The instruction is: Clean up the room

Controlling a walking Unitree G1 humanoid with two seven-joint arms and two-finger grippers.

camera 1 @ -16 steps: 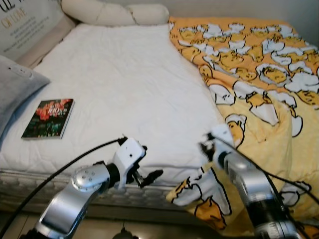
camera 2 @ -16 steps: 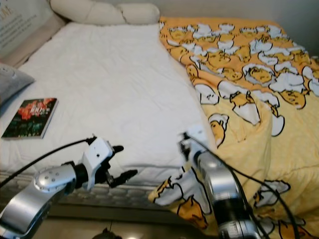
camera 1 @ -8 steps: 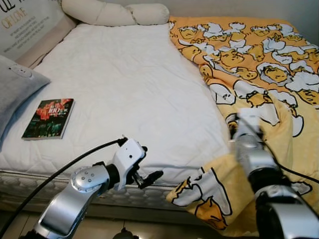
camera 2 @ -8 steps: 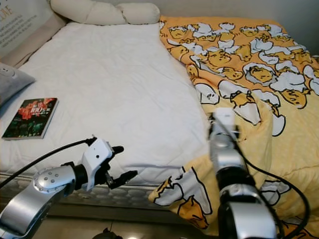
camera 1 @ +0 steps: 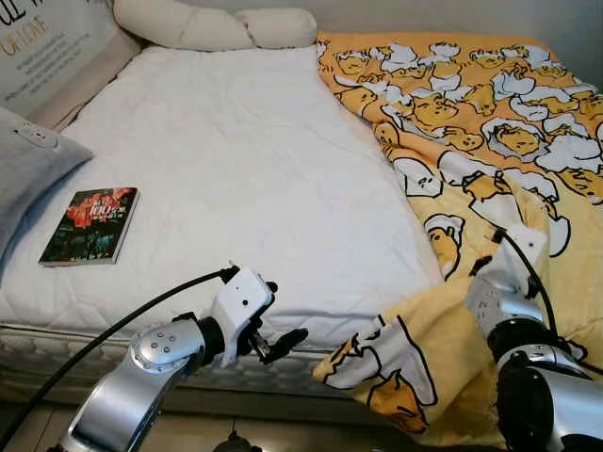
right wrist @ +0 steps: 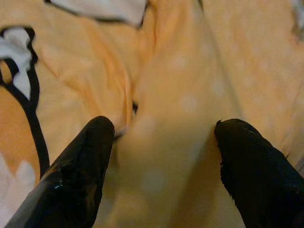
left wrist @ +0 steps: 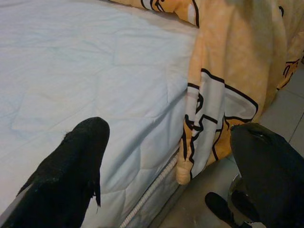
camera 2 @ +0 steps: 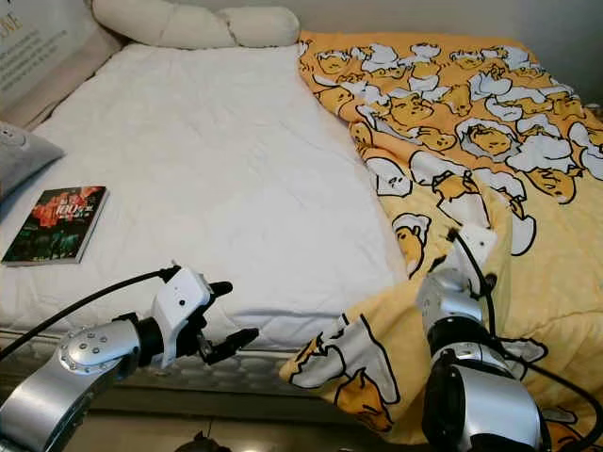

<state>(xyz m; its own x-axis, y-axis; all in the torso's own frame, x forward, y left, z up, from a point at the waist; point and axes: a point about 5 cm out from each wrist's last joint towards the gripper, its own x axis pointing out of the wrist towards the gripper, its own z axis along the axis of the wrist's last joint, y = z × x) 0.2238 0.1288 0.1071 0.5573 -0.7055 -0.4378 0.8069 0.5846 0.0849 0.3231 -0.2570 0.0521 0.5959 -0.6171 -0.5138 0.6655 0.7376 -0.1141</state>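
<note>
A bed (camera 1: 236,169) with a quilted white mattress cover carries a soft yellow-orange blanket (camera 1: 490,132) printed with white cartoon shapes; it covers the right half and spills over the near edge. Rounded cream pillows (camera 1: 217,24) lie at the head. A glossy dark book (camera 1: 89,224), "100" on its cover, lies flat near the left edge. The left tool (camera 1: 283,315) hovers released at the mattress's near edge. The right tool (right wrist: 161,156), fingers spread, hovers just over blanket folds.
</note>
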